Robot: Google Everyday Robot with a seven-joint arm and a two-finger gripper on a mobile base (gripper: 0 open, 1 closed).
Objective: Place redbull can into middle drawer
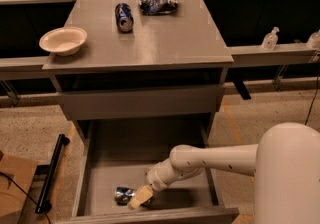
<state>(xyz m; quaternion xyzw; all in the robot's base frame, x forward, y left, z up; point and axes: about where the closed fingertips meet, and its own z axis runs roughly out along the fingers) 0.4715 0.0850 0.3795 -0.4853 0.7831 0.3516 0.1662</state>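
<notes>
Nearest to you, the middle drawer (105, 165) is pulled out, and you look down on its long grey floor. The redbull can (123, 194) lies on its side on this floor, close to the front board and a little to the left. The gripper (139, 197) is low inside the drawer, touching the right end of the can. You cannot tell whether it grips the can or is open. The white arm (215, 159) comes in from the right, over the right wall of the drawer, and it covers part of the floor.

Above the drawer you see a closed grey drawer panel (140, 102). On the cabinet top (165, 43) a white bowl (63, 40) stands at the left edge. Farther back, a dark-blue can (124, 16) lies on its side, and a blue-and-white snack bag (157, 4) is just beside it at the right.
</notes>
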